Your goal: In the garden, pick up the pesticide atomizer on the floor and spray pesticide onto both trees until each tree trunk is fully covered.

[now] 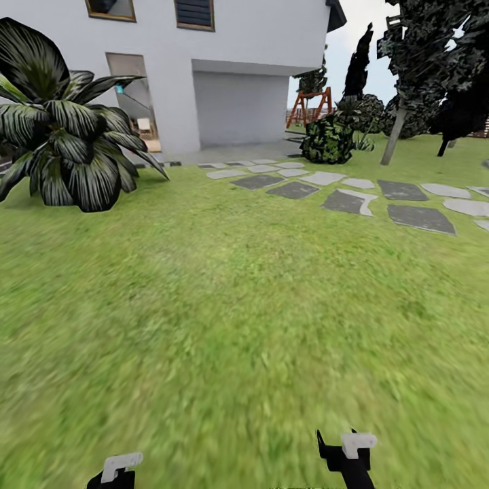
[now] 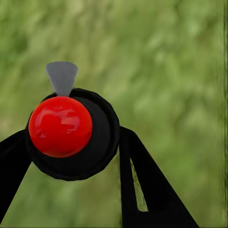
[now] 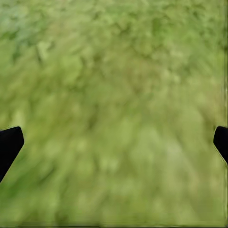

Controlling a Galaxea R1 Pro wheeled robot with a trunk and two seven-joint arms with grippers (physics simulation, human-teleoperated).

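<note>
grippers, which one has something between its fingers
The left gripper: its wrist view shows a black round object with a red ball between its fingers. The right gripper has only grass between its wide-apart fingers.

In the head view, one white house fills the upper left of the frame, with two windows along its top edge and one open doorway below them. One large striped-leaf palm stands at the left edge. One round dark bush sits at upper centre-right, one red swing frame behind it. One leaning tree trunk rises at upper right. About fifteen grey stepping stones cross the grass; those at the frame edge are cut off. Two grippers show at the bottom edge: left gripper, right gripper.
</note>
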